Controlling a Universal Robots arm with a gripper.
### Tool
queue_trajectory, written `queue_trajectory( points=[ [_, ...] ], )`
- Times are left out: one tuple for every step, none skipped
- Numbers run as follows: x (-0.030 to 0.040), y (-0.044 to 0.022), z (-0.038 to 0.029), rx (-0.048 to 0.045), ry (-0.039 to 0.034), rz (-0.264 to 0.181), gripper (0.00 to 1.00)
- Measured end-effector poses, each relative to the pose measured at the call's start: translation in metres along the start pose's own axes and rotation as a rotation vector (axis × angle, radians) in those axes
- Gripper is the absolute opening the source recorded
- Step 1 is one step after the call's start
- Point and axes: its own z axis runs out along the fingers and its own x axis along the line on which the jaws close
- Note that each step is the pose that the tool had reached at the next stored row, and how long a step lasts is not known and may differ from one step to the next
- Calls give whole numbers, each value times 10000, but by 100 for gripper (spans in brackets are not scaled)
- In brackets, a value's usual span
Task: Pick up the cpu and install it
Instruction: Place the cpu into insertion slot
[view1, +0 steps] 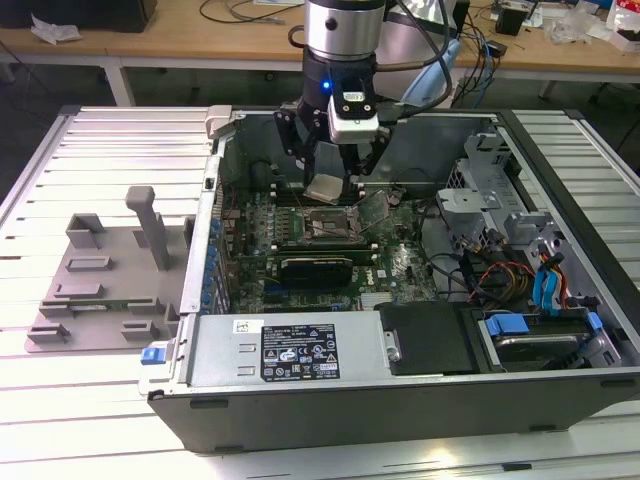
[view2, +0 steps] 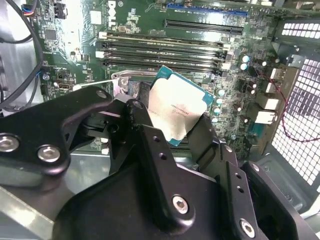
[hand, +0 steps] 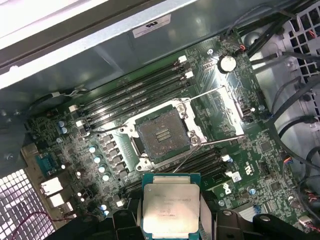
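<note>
The claw (view1: 331, 178) was closed on the cpu (view1: 325, 189), clamping two opposite edges. It sat at upper centre of the exterior view, clear above the open motherboard socket (view1: 325, 222) inside the computer case (view1: 400, 400). The cpu was judged light, rigid and slick-topped with a fragile underside. Hold by the edges only.

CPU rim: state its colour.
Teal-green, framing the cpu; clearest in the first wrist view.
</note>
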Motion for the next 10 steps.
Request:
queue_trajectory(
  points=[
    [0,0,0,2,6,77,55],
    [0,0,0,3,11,155,55],
    [0,0,0,5,16,225,55],
    [0,0,0,7,23,318,55],
    [0,0,0,8,28,394,55],
    [0,0,0,11,38,524,55],
    [0,0,1,12,44,609,55],
    [0,0,1,14,49,680,55],
    [0,0,1,17,57,787,55],
    [0,0,1,17,62,858,55]
  ],
)
